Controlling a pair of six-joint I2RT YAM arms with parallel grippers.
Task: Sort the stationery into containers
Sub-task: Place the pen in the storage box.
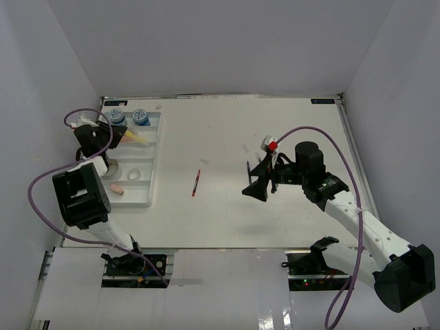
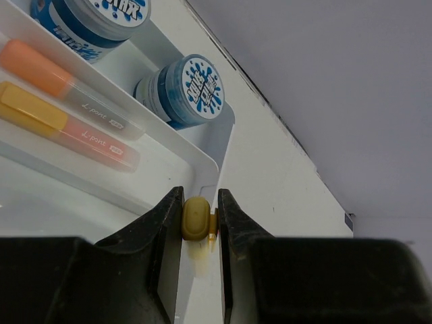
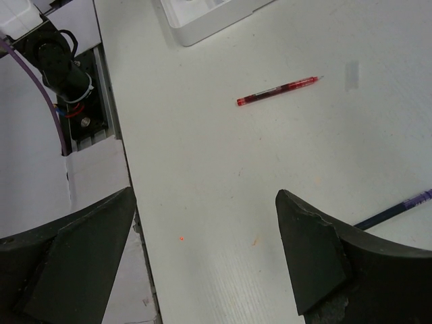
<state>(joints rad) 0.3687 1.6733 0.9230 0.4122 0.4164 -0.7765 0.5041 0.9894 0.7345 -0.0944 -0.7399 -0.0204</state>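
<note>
Yellow marker [image 2: 196, 218] sticks well out past the fingers of the left gripper [image 2: 200, 202]. Upper tub [image 2: 101, 17] runs off the top edge. Blue pen [image 3: 398, 208] is cut short behind the right gripper [image 3: 206, 196].

Two tubs [image 2: 196, 91], three markers [image 2: 74, 91], two pens [image 3: 278, 90], one tray [image 2: 202, 162].

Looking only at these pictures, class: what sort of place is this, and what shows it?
Probably a robotics test cell: plain white walls enclose a table, a left arm and a right arm sit at its edge, purple cables trailing.
</note>
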